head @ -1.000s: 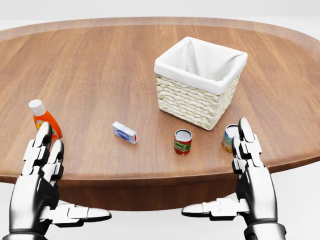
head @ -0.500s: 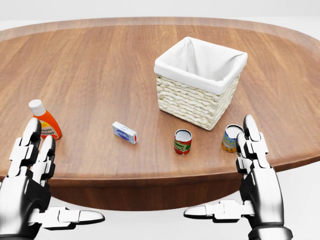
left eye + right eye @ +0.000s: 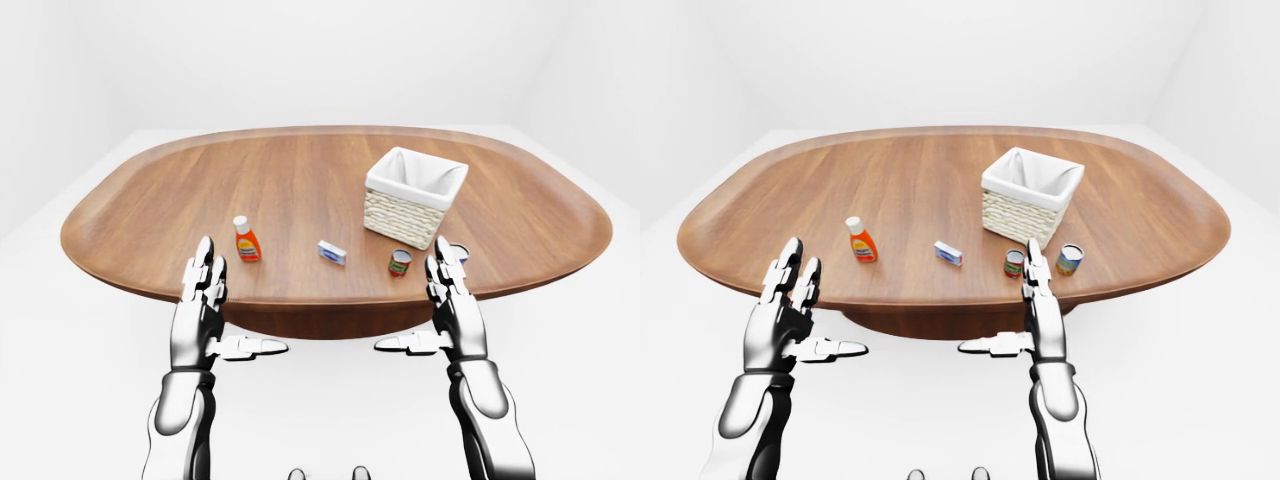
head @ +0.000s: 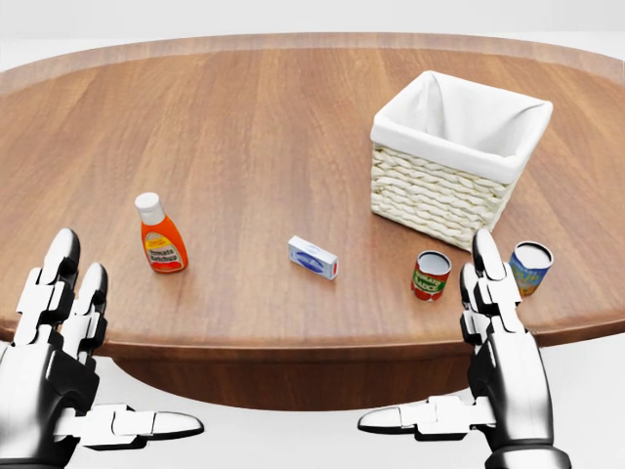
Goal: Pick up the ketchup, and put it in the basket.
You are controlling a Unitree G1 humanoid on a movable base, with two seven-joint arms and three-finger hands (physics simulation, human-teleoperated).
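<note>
The ketchup (image 4: 162, 239), an orange bottle with a white cap and a label, stands upright on the wooden table (image 4: 254, 127), at the left of the head view. The wicker basket (image 4: 444, 191) with a white lining stands at the upper right and looks empty. My left hand (image 4: 117, 342) is open at the table's near edge, below and left of the ketchup and apart from it. My right hand (image 4: 430, 337) is open at the lower right, below the two cans. Neither hand holds anything.
A small white and blue box (image 4: 312, 257) lies between the ketchup and the basket. A red can (image 4: 430, 275) and a blue and yellow can (image 4: 529, 267) stand just below the basket. The table's rounded near edge (image 4: 293, 342) runs between my hands.
The whole picture has shifted: the camera moved left, so the ketchup, box, cans and basket now lie further right. My left hand has stayed at about the same height. Both hands stay open.
</note>
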